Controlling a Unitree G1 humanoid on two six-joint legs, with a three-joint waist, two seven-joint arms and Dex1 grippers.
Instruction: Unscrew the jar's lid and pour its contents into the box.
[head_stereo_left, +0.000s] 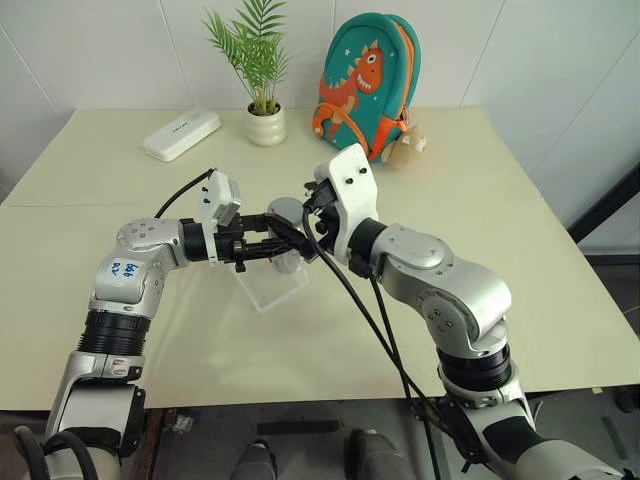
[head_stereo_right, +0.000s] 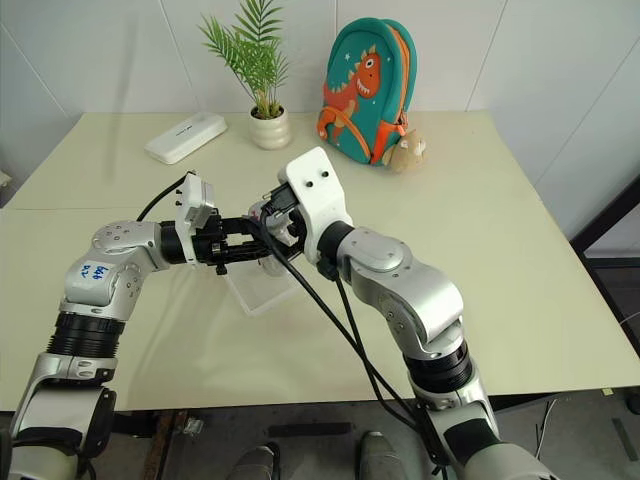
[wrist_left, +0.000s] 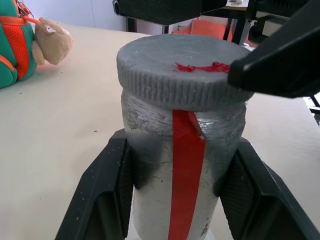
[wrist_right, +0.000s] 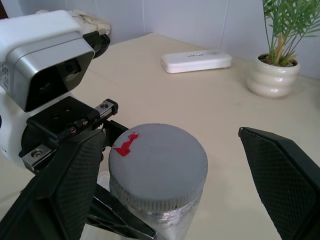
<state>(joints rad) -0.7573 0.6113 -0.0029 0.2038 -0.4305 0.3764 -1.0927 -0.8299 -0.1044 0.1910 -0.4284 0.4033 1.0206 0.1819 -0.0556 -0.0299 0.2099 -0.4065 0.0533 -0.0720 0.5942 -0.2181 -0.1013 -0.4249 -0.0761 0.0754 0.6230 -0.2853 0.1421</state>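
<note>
The silvery jar (wrist_left: 150, 200) with a red stripe is held upright above the table, and my left gripper (head_stereo_left: 283, 240) is shut on its body from both sides. Its grey ribbed lid (wrist_right: 157, 165), marked with a red spot, sits on top of the jar. My right gripper (wrist_right: 165, 150) is open, with one black finger (wrist_right: 70, 180) beside the lid and the other finger (wrist_right: 280, 170) standing well off it. The clear shallow box (head_stereo_left: 270, 290) lies on the table right under the jar. The contents are hidden inside the jar.
A white oblong case (head_stereo_left: 181, 134) and a white plant pot (head_stereo_left: 266, 125) stand at the back of the beige table. To their right is a teal dinosaur backpack (head_stereo_left: 366, 85) with a plush toy (head_stereo_left: 405, 150) beside it. Black cables hang from my right wrist.
</note>
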